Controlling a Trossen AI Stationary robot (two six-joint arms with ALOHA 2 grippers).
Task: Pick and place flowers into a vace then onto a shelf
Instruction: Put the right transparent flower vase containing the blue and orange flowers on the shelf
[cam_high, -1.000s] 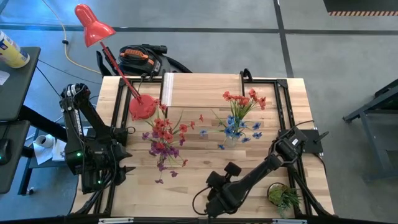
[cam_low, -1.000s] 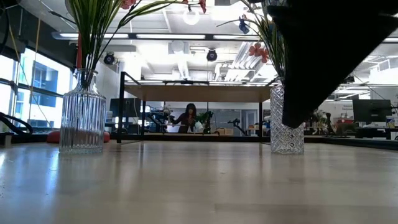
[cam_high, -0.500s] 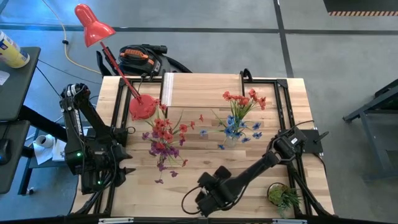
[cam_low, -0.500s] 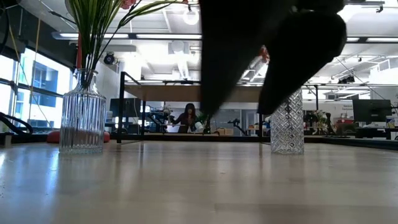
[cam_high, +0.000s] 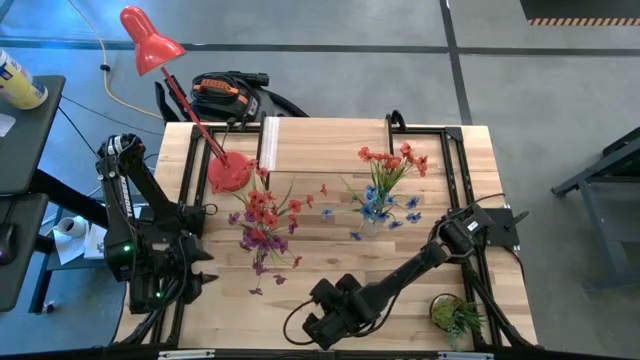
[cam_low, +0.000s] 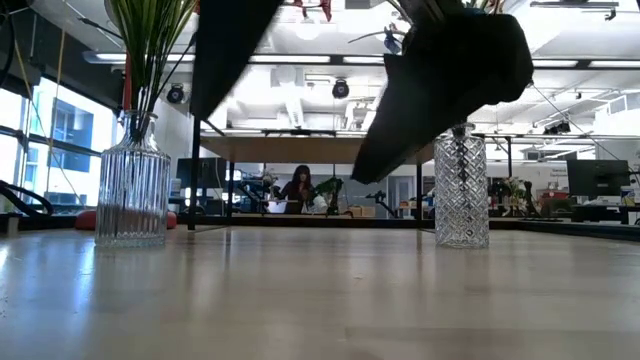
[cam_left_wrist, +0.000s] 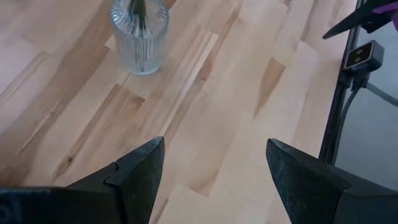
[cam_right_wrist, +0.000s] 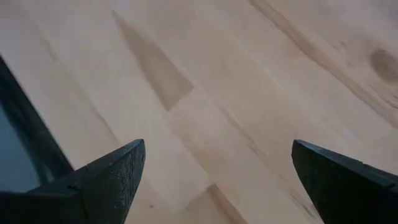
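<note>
Two glass vases stand upright on their bases on the wooden table. A ribbed vase (cam_low: 132, 190) holds red and purple flowers (cam_high: 262, 222); it also shows in the left wrist view (cam_left_wrist: 138, 34). A cut-glass vase (cam_low: 461, 188) holds red and blue flowers (cam_high: 386, 185). The shelf (cam_low: 310, 150) stands at the table's far side, behind the vases. My left gripper (cam_high: 203, 274) is open and empty at the table's left edge, pointing toward the ribbed vase. My right gripper (cam_high: 302, 330) is open and empty over bare table near the near edge.
A red desk lamp (cam_high: 228, 172) stands on its base at the far left, its stem leaning out past the table. A small leafy green plant (cam_high: 457, 316) sits at the near right corner. Bare wood lies between the vases and the near edge.
My right gripper has swung along the near edge toward the table's left, staying open and empty. In the low view, it has passed from in front of the cut-glass vase to the left. The vases and flowers have not moved.
</note>
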